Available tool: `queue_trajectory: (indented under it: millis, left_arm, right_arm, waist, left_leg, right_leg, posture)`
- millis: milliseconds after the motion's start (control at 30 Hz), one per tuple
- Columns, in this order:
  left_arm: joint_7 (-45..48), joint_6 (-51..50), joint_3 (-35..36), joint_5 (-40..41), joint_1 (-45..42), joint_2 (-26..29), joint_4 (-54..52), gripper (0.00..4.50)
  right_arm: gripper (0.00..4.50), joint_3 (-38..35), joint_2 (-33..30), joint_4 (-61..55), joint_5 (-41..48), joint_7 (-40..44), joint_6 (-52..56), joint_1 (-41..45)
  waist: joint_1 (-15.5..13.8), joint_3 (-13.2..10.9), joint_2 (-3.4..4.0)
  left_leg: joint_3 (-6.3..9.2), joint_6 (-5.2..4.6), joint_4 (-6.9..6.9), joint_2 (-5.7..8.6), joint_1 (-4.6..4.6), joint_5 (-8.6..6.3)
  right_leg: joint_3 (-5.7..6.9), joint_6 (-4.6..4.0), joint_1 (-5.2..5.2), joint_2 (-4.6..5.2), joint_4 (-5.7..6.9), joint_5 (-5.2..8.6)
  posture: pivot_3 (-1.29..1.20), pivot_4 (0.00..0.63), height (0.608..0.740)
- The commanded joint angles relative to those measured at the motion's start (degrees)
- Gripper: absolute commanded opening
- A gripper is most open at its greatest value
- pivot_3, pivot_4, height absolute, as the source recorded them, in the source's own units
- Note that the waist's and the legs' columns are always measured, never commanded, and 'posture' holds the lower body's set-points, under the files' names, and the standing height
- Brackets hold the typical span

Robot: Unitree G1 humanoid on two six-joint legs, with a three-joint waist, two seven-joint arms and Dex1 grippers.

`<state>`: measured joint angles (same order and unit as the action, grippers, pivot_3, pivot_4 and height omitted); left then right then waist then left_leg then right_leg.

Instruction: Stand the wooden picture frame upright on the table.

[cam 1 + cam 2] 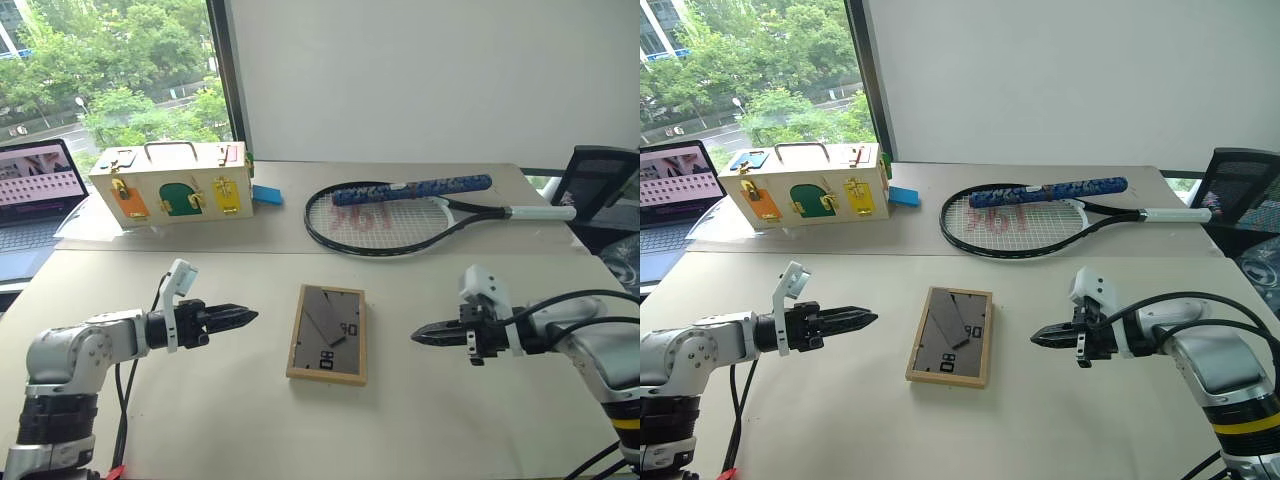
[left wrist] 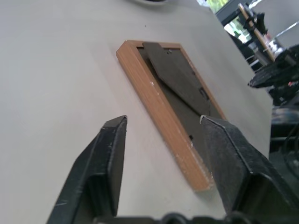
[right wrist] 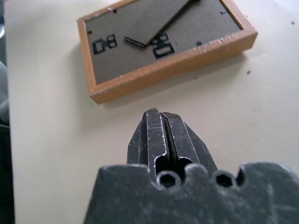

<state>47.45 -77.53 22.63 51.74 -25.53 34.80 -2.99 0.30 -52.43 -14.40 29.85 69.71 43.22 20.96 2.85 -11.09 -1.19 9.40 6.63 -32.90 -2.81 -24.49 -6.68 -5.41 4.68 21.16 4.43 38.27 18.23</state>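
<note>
Just then my left gripper [image 2: 163, 135] was spread open and empty, my right gripper [image 3: 164, 135] pinched shut on nothing; between them the small light-wood picture frame [image 1: 327, 333] lay face-down, grey back up, on the beige table [image 1: 200, 400].

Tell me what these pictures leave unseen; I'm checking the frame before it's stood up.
- Wooden picture frame: lies back up on the table, so its front is hidden in every view.
- Its near corner: behind the left claw's finger, left wrist view.
- Laptop: cut by the head view's left edge.
</note>
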Motion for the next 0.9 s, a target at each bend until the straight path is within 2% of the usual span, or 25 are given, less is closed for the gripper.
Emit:
queue_trajectory:
  millis: [33,200,233,300,333,467,567,900]
  left_arm:
    - [-5.28,-10.86,6.54,6.62,-4.74,-0.58,-0.32,4.44]
    - [-11.34,-14.97,5.83,7.79,-7.07,-2.66,6.19,4.48]
    - [-13.19,-14.97,3.39,6.52,-6.45,-2.79,6.00,4.48]
    - [-18.83,-14.97,-6.50,5.57,-5.24,0.32,8.01,4.48]
    - [-21.26,-14.97,-8.51,4.63,-4.72,0.11,7.63,4.48]
    - [-25.32,-14.97,-9.28,11.53,-5.78,-1.88,10.07,4.48]
    - [-28.68,-14.97,-14.05,12.26,-4.97,-2.17,7.24,4.48]
    - [-39.15,-14.97,-17.00,23.24,-3.89,-9.07,7.90,4.48]
  right_arm:
    - [0.00,-1.61,0.93,-1.97,2.30,-1.27,0.79,0.16]
    - [0.00,0.25,2.83,-1.14,0.43,-3.46,-0.94,-0.35]
    - [0.00,1.11,3.41,-0.39,-1.01,-4.11,-2.49,-0.22]
    - [0.00,2.99,4.92,1.76,-4.50,-5.95,-6.36,0.48]
    - [0.00,4.05,5.52,3.12,-6.54,-6.57,-8.63,0.90]
    - [0.00,7.88,7.09,8.97,-13.36,-8.21,-15.82,2.68]
    - [0.00,11.44,8.69,14.12,-18.20,-8.75,-20.78,4.89]
    - [0.00,15.11,15.66,15.93,-20.48,-8.69,-22.13,7.93]
  waist:
    - [-0.04,0.00,-0.03]
    - [-0.02,0.01,-0.02]
    - [-0.03,0.01,-0.02]
    - [-0.07,0.02,-0.04]
    - [-0.07,0.02,-0.04]
    - [-0.26,0.04,0.00]
    - [-0.49,0.06,-0.01]
    - [-0.79,0.20,0.12]
  left_leg:
    - [0.01,0.00,-0.01,0.00,-0.01,0.00]
    - [-0.02,0.00,0.01,0.01,0.05,0.00]
    - [-0.01,0.00,0.01,0.01,0.04,0.00]
    - [-0.01,0.00,0.01,0.01,0.04,0.00]
    - [-0.01,0.01,0.00,0.01,0.04,0.00]
    - [-0.03,0.01,0.00,0.02,0.08,0.00]
    - [-0.03,0.04,0.00,0.02,0.08,0.02]
    - [-0.02,0.05,0.00,0.08,0.16,0.02]
  right_leg:
    - [0.01,0.00,0.00,0.00,0.00,0.00]
    - [-0.01,-0.01,-0.02,0.01,0.00,0.00]
    - [-0.01,-0.01,-0.01,0.00,0.00,-0.01]
    - [-0.02,-0.02,-0.01,0.00,0.00,-0.01]
    - [-0.02,-0.02,-0.01,0.01,0.00,-0.01]
    - [-0.05,-0.02,-0.03,0.02,0.00,-0.02]
    - [-0.04,-0.01,-0.06,0.02,0.00,-0.02]
    - [-0.03,-0.02,-0.21,0.07,-0.08,-0.05]
  posture:
    - [0.00,0.150,0.722]
    - [0.00,0.150,0.722]
    - [0.00,0.150,0.722]
    - [0.00,0.150,0.722]
    - [0.00,0.150,0.722]
    - [0.00,0.150,0.722]
    - [0.00,0.150,0.722]
    - [0.00,0.150,0.722]
